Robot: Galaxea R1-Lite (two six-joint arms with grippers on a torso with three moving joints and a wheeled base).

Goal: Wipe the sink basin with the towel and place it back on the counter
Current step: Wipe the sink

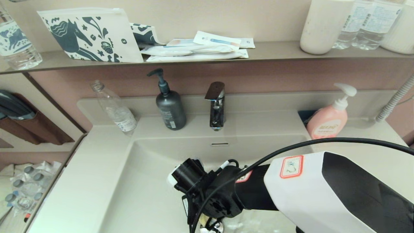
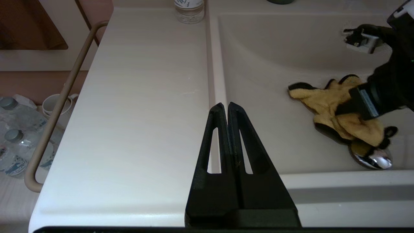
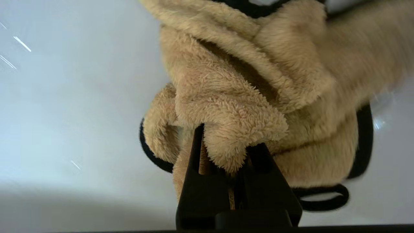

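The mustard-yellow towel [image 2: 326,100] with black edging lies bunched on the floor of the off-white sink basin [image 2: 275,64], partly over the chrome drain plug [image 2: 372,160]. My right gripper [image 3: 226,142] reaches down into the basin [image 1: 155,181] and is shut on a fold of the towel [image 3: 242,81], whose black loop trails beside the fingers. In the head view the right wrist hides the towel. My left gripper [image 2: 225,105] is shut on nothing and hovers over the seam between the counter [image 2: 139,97] and the basin's left wall.
At the basin's back stand a chrome faucet [image 1: 216,105], a dark pump bottle [image 1: 169,108], a clear plastic bottle [image 1: 114,108] and a pink soap bottle [image 1: 328,119]. A wall shelf [image 1: 275,50] carries pouches and bottles. A towel rail [image 2: 55,110] runs along the counter's left side.
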